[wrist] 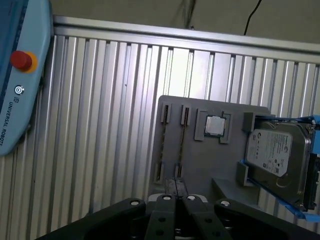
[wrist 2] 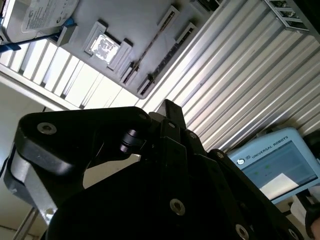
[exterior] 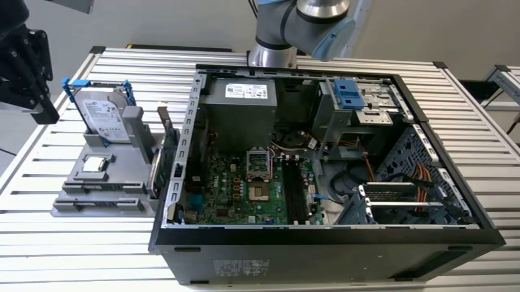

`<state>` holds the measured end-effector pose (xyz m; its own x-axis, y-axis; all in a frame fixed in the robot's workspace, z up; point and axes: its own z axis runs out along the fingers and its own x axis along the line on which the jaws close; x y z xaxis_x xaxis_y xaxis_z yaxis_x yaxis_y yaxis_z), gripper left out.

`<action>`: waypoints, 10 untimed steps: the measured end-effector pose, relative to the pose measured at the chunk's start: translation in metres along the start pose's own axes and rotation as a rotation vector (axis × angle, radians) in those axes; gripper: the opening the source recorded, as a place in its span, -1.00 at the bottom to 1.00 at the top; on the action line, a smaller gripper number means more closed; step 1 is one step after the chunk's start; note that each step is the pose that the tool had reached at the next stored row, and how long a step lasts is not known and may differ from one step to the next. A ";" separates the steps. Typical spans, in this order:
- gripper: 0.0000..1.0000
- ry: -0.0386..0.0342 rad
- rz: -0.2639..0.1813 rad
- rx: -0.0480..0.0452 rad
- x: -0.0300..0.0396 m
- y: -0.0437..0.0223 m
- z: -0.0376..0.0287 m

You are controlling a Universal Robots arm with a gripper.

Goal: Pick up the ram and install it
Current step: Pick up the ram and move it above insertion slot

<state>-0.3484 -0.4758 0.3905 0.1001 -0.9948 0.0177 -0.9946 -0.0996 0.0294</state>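
Bench (exterior: 73,243): slatted metal top carries a grey holder (exterior: 97,204) beside the open case (exterior: 325,243).
Ram (wrist: 182,145): stands edge-on in the long slots at the holder's front end.
Claw (wrist: 176,184): pinched together, holding nothing, well clear of it.
Risk: thin strip; your off-centre pinch could tilt or jam it.

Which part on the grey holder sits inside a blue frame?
The silver hard drive with the white label; the small square chip beside it on the holder has no blue frame.
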 end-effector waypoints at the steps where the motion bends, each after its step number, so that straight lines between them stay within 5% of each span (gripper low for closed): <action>1: -1.00 0.0001 0.000 0.0000 0.0000 0.0000 0.0000; 10: -1.00 0.0000 0.018 -0.0003 -0.0001 -0.0001 0.0031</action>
<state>-0.3484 -0.4758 0.3874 0.0825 -0.9964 0.0182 -0.9962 -0.0820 0.0295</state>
